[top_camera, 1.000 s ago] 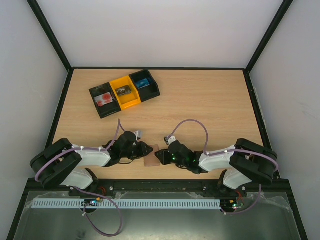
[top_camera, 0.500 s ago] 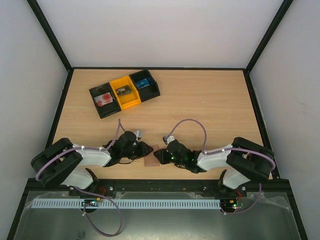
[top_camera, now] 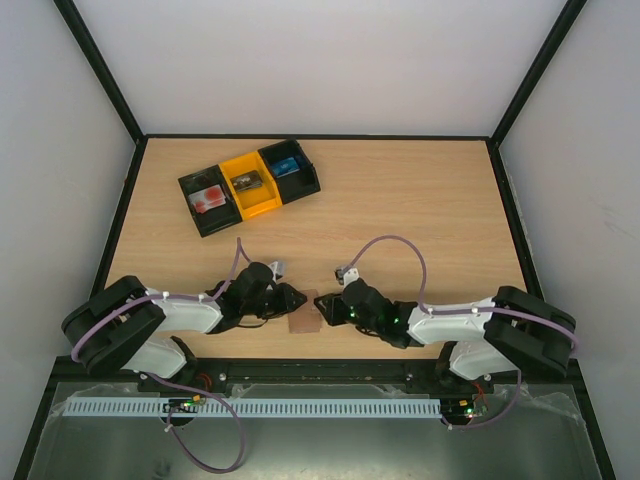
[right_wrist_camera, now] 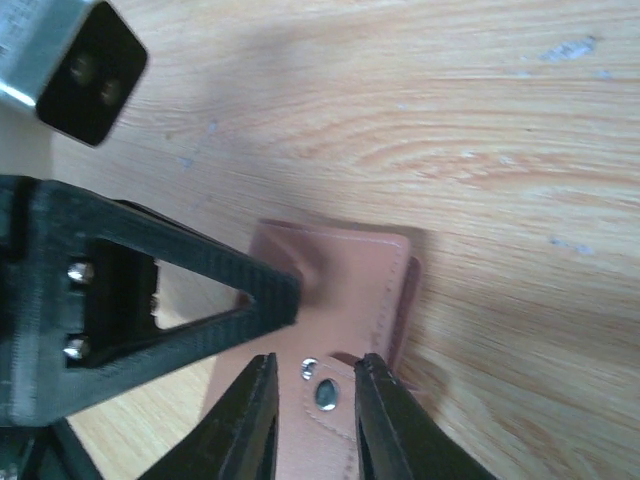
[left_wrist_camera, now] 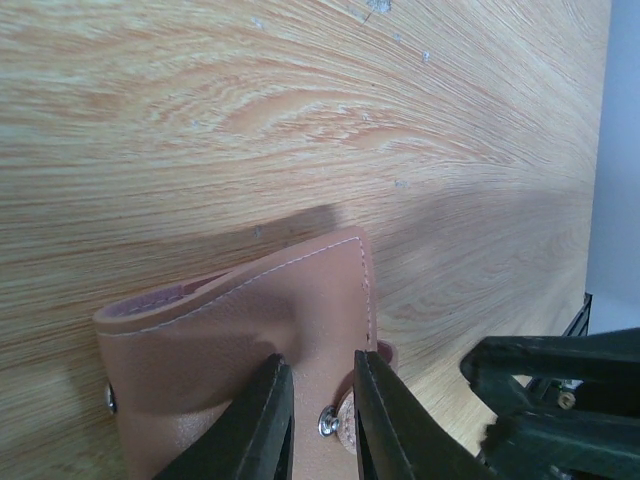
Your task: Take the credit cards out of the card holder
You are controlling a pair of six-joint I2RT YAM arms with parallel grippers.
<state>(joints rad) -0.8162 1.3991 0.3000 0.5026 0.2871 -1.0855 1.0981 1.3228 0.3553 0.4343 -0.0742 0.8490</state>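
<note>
Between the arms, left gripper [left_wrist_camera: 318,372] presses on the card holder, fingers parted, and right gripper [right_wrist_camera: 316,368] is parted just off it, empty. It looks light and floppy; grip the stitched rims.

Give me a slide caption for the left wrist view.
Left hand presses the brown card holder flat on the wooden table.

Matt brown leather-like card holder [left_wrist_camera: 220,340] w/ metal snaps [left_wrist_camera: 327,423]; smooth wood-grain table [left_wrist_camera: 300,120].

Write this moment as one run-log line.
left pincer: part open, pressing on flat brown leather card holder; right pincer: part open, empty, beside same card holder
</note>
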